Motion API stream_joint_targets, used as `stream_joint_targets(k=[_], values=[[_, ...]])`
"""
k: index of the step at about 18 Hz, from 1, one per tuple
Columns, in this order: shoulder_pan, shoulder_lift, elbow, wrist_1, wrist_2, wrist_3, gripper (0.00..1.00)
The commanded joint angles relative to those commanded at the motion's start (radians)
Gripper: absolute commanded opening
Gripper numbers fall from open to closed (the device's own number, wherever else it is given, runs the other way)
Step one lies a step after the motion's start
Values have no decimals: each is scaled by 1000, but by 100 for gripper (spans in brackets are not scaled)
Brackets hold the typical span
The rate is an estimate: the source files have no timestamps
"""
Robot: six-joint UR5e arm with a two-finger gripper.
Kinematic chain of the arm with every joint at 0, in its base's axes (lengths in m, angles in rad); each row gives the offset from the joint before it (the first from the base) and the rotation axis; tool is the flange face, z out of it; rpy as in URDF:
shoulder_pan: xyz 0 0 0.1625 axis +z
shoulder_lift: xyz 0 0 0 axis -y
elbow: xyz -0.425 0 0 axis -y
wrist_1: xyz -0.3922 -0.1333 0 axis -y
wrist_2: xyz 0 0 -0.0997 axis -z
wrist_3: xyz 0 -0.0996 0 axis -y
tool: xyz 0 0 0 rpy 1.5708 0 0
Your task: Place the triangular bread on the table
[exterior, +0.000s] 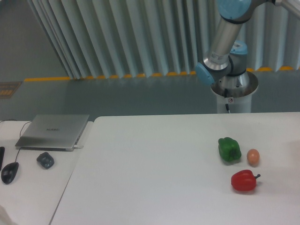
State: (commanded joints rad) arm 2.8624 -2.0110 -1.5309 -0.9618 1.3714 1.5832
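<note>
The triangular bread is out of view. My gripper is also out of the frame; only the arm's base (233, 89) and its grey and blue links (225, 37) show at the upper right, reaching off past the right edge. The white table (154, 178) fills the lower part of the view.
A green pepper (229, 149), a small orange-tan egg (253, 157) and a red pepper (243, 181) sit at the table's right. On the narrower desk at the left lie a closed laptop (54, 131), a dark small object (45, 160) and a mouse (10, 172).
</note>
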Motion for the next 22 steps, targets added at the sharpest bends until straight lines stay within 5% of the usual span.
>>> stream_joint_targets(k=[5, 19, 20, 21, 22], values=[[-26, -9, -6, -9, 6, -63, 100], [-40, -46, 0, -11, 66, 44, 97], [-41, -45, 0, -12, 69, 47, 88], [-41, -45, 0, -12, 83, 47, 52], [-41, -43, -2, -15, 93, 47, 39]])
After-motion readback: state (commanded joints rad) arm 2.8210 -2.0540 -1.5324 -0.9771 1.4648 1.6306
